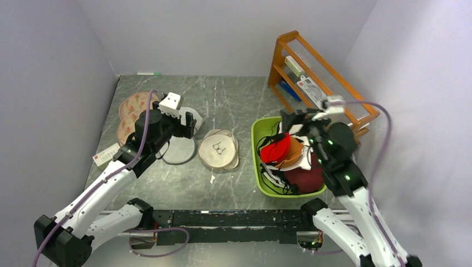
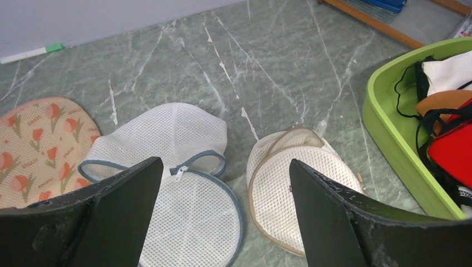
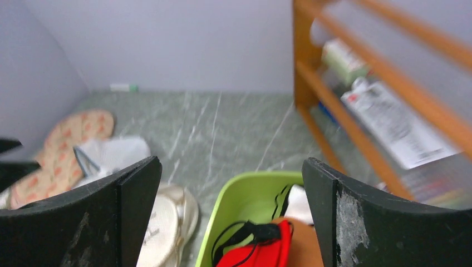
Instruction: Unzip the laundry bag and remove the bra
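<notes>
Grey-green marbled table [image 1: 234, 94] boxed by pale walls [image 1: 222, 33], laundry bag [image 1: 219, 149] frame centre, bra [image 1: 276, 149] in green tub [image 1: 255, 156] right of centre, left hand [image 2: 224, 162] and right hand [image 3: 231, 162] both spread wide, empty

I'm looking into a robot lab cell: blank pale walls [image 1: 222, 33] box in a grey-green marbled bench [image 1: 239, 100], with a black mounting rail [image 1: 234, 218] along its near edge.

On the grey marbled surface [image 1: 234, 94], a white mesh bag with grey trim [image 2: 195, 211] lies open just beside a pink flower-patterned bag [image 2: 39, 139]. To the right, a lime-green bin [image 1: 255, 147] holds a dark maroon cloth [image 1: 305, 178] and a white cloth [image 2: 448, 72]. An orange wooden rack [image 1: 276, 61] stands behind the bin.
</notes>
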Controlling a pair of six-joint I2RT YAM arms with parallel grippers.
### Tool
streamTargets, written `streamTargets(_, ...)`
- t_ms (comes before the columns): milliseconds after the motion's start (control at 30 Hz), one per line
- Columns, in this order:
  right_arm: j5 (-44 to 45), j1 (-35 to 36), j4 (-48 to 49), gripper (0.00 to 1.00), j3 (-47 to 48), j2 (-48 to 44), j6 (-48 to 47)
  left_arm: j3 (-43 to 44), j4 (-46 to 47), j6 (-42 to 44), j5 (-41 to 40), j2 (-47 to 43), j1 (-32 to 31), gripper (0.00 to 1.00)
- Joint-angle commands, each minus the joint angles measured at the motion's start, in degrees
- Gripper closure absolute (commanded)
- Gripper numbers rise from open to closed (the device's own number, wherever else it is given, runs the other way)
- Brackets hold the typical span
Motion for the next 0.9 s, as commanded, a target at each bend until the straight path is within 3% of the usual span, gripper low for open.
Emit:
streamTargets(0, 9.7, -0.1, -4.0, 0.0, 3.8, -10.4, -4.8, 2.0, -0.1, 0.7, -2.4, 0.2, 1.2, 0.05)
streamTargets(167, 10.6, -0.1, -0.1, 0.0, 5.0, -22.9, -9.2, 0.8, 4.5, 0.9, -4.5, -4.9, 2.4, 0.03)
streamTargets(333, 9.3, -0.2, 0.8, 0.0, 7.0, -30.8, -12.2, 8.6, 6.0, 3.1, 7.5, -10.6, 2.3, 0.0)
streamTargets(533, 12.3, -0.2, -1.0, 0.0, 11.6, -31.3, -12.2, 19.8, 5.3, 2.6, 8.0, -13.0, 2.4, 0.0)
streamTargets(867, 15.1, -0.2, -3.5, 0.0, 13.9, -25.4, -10.3, 19.3, 7.5, -0.2, 3.6, -16.5, 2.4, 0.0)
